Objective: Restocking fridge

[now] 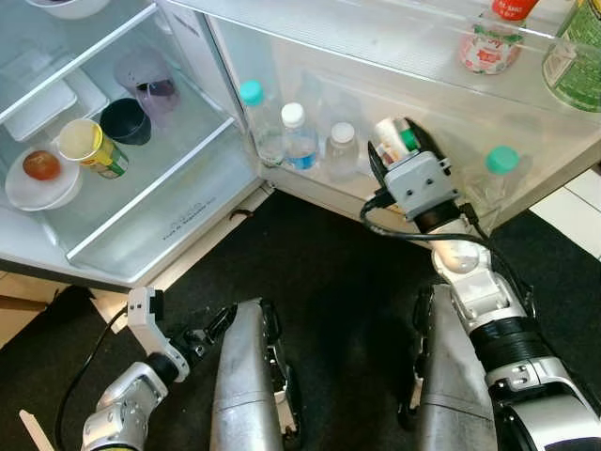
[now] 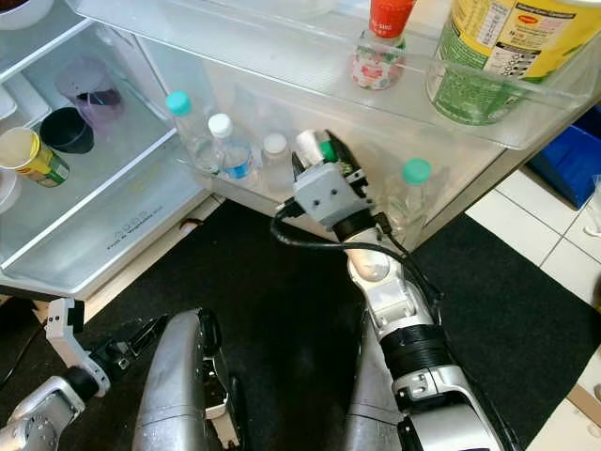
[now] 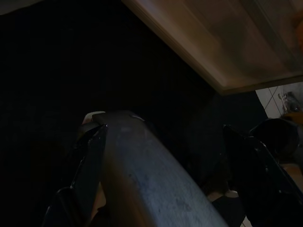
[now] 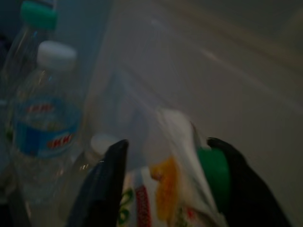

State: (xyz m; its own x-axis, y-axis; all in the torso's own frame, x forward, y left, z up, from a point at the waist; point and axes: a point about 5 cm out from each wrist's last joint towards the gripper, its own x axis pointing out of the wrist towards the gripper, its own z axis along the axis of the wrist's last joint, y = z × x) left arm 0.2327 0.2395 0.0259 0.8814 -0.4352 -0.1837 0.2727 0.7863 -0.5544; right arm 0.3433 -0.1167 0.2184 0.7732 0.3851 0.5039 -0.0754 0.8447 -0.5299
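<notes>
**Small carton going into the door shelf**

My right jaws [image 1: 402, 141] are closed around a small carton [image 4: 165, 198] with a white body, printed label and green cap, held at the lower door shelf [image 1: 441, 113] of the open fridge. It sits between a white-capped clear bottle [image 1: 341, 148] at its 9 o'clock and a teal-capped bottle [image 1: 498, 169] at its 3 o'clock. Further toward 9 o'clock stand a blue-labelled water bottle [image 1: 299, 136] and another teal-capped one [image 1: 255, 117].

I judge my carton to be light, coated paperboard, slightly yielding and perhaps slick with its glossy wrap, so a hold across the middle of the body, below the cap, suits it best; squeezing hard could dent it.

The shelf is a clear plastic rail, narrow and crowded, so neighbours could tip if nudged. Above it an upper door shelf [image 2: 310, 56] carries a red-capped bottle [image 2: 380, 42] and a large jar [image 2: 498, 56]. At 10 o'clock, the fridge interior holds a yellow cup [image 1: 89, 146] and a black cup [image 1: 125, 120].

My left jaws [image 1: 202, 336] hang idle by my leg over the dark mat [image 1: 329, 272], spread apart.
</notes>
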